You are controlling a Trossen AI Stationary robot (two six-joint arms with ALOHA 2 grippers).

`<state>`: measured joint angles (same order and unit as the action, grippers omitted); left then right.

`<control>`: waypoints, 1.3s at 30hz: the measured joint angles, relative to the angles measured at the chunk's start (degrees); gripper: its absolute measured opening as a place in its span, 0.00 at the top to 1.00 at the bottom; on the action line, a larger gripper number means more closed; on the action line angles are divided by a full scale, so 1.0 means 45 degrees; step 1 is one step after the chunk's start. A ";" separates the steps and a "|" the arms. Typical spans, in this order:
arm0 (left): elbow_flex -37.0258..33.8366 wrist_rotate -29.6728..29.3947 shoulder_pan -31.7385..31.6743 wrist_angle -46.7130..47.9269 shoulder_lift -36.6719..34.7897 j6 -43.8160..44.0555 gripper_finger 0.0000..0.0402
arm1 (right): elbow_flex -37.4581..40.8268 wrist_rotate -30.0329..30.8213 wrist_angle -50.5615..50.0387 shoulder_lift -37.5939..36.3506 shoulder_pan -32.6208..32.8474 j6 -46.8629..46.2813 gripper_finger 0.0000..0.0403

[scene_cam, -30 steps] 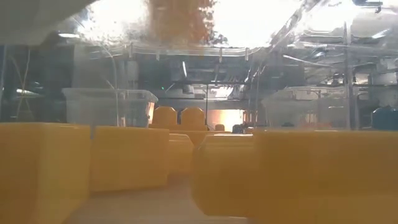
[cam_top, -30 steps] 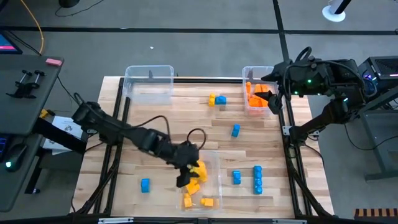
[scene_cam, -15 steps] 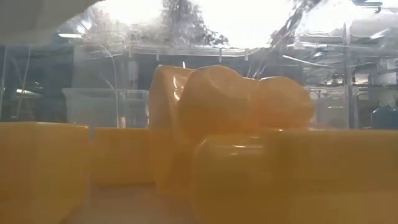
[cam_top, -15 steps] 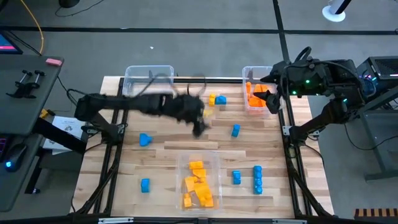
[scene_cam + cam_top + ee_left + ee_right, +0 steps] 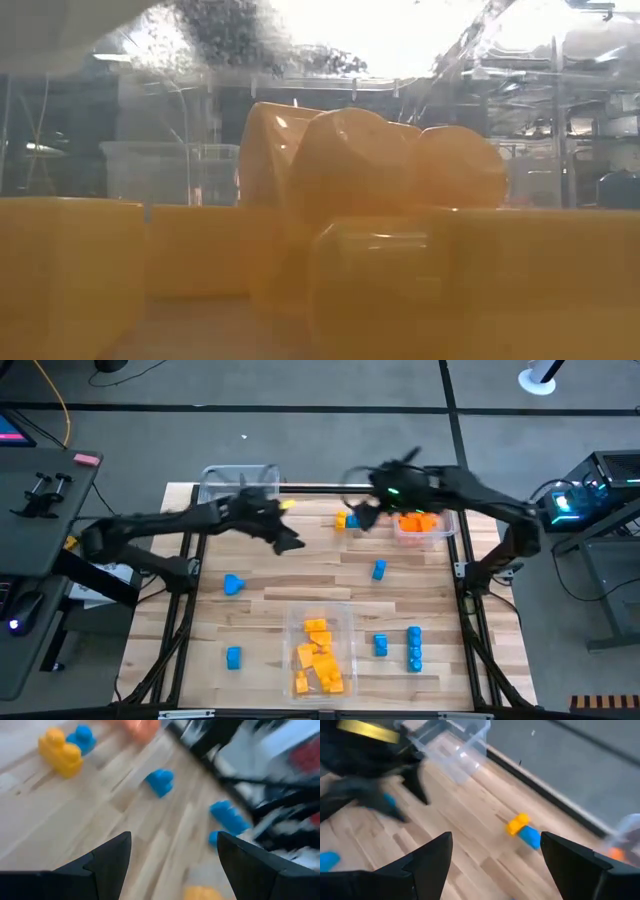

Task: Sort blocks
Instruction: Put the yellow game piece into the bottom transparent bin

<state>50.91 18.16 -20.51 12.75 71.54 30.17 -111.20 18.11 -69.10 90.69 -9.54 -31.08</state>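
Both grippers are hanging with fingers spread and nothing between them: the left gripper over bare wood near the table's far side, the right gripper just beside the yellow-and-blue block pair. Open planks are lying between them. Orange blocks are sitting in the far right bin, yellow-orange blocks in the near bin, and blue blocks are lying scattered around.

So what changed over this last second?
The left gripper left the near bin after dropping a yellow-orange block there, and swung to mid-table, jaws open. The right gripper moved from the orange bin toward the yellow-and-blue pair. Loose blue blocks stayed put.
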 joint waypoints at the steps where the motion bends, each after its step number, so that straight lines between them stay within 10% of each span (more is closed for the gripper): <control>1: -0.0648 -0.0053 -0.0008 -0.0488 -0.0795 0.0331 0.31 | 0.0461 -0.0558 0.0818 0.0258 -0.0447 -0.0005 0.26; 11: -0.3728 -0.0760 -0.0130 -0.1891 -0.6053 0.1468 0.31 | 0.2216 -0.2802 0.3092 0.4066 -0.2899 -0.2786 0.26; 39: -0.3758 -0.0746 -0.0137 -0.2821 -0.5784 0.0909 0.31 | 0.2211 0.0174 0.3397 0.7205 -0.2578 -0.6346 0.32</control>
<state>34.00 14.81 -21.13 0.05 45.52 34.26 -101.25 18.90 -53.81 123.11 -21.14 -59.64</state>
